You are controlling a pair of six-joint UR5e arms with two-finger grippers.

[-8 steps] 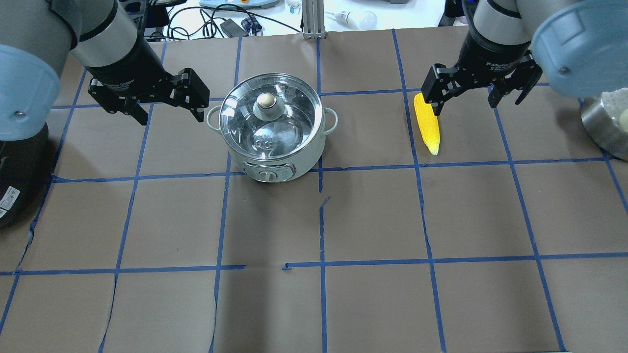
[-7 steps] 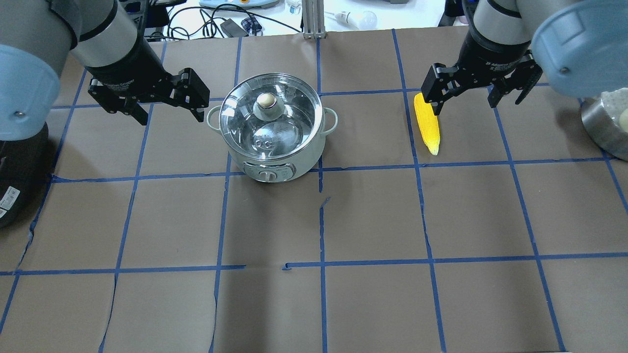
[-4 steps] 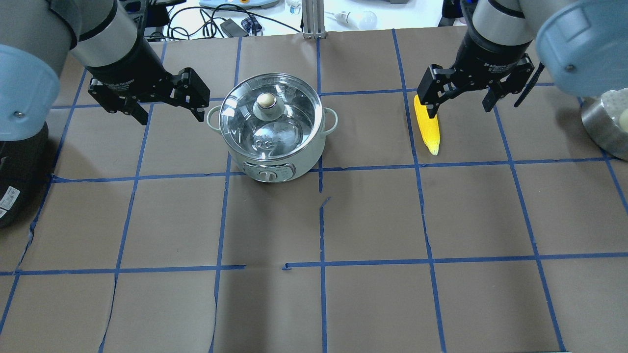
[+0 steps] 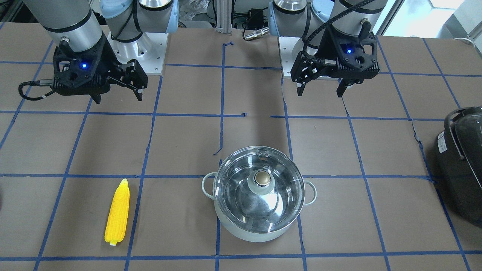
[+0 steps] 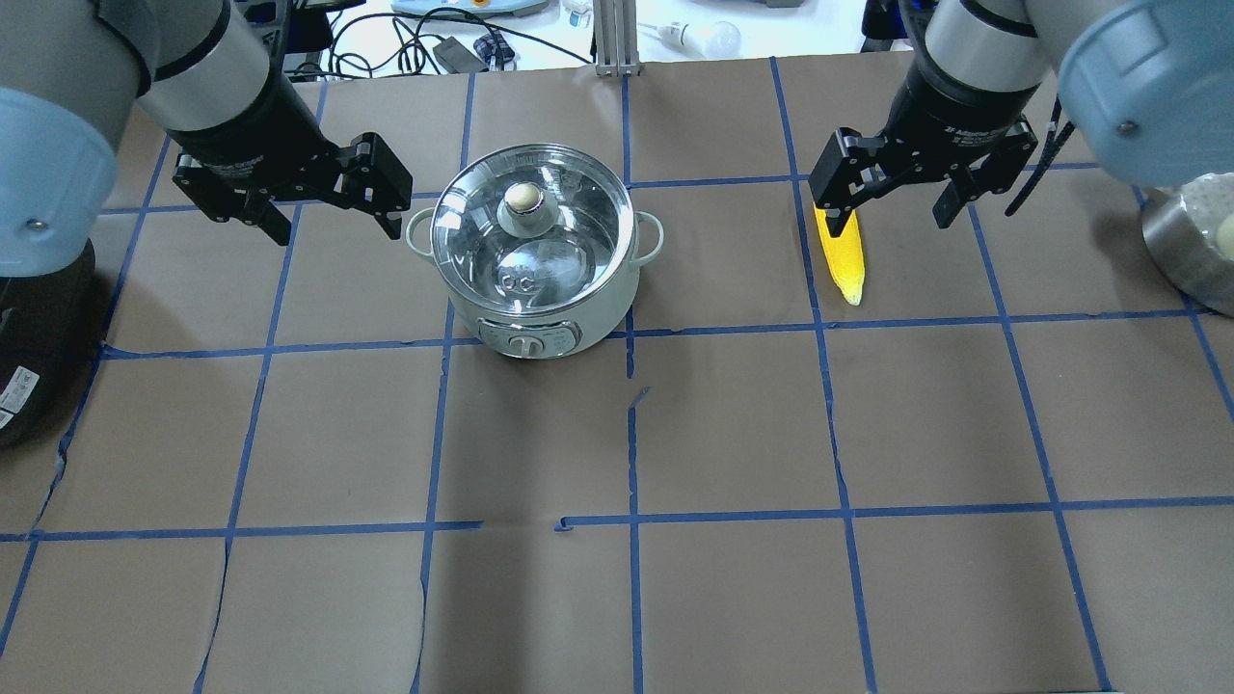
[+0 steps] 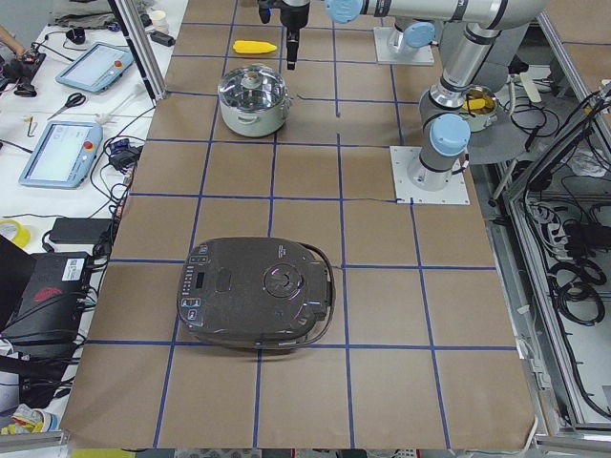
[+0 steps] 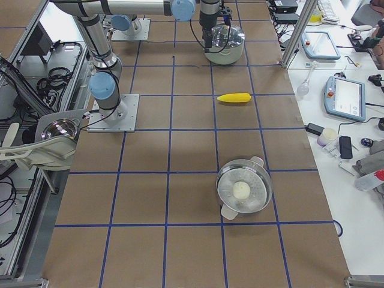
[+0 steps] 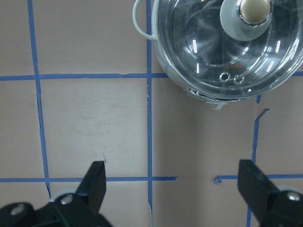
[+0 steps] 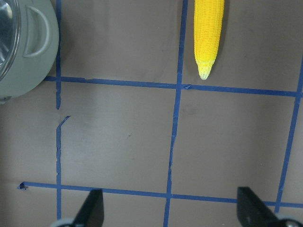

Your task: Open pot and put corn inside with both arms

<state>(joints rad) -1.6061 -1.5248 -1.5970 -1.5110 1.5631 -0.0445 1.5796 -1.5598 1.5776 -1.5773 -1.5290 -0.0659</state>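
Observation:
The pale grey-white pot (image 5: 540, 289) stands at the table's far left-centre with its glass lid (image 5: 569, 207) on. It also shows in the front view (image 4: 260, 229) and the left wrist view (image 8: 189, 80). The yellow corn (image 5: 845, 260) lies flat to its right, pointed end toward the robot, also in the front view (image 4: 117, 212) and the right wrist view (image 9: 209, 33). My left gripper (image 5: 335, 229) is open and empty, hovering just left of the pot. My right gripper (image 5: 889, 222) is open and empty, hovering high beside the corn's thick end.
A large black appliance (image 4: 461, 162) sits at the table's left end, also in the overhead view (image 5: 29, 337). A steel pot with a round white thing inside (image 7: 243, 189) sits at the right end. Cables and devices lie beyond the far edge.
My right gripper has shifted a little to the left, so one finger now overlaps the corn's thick end in the overhead view. The left arm, pot and corn have not moved.

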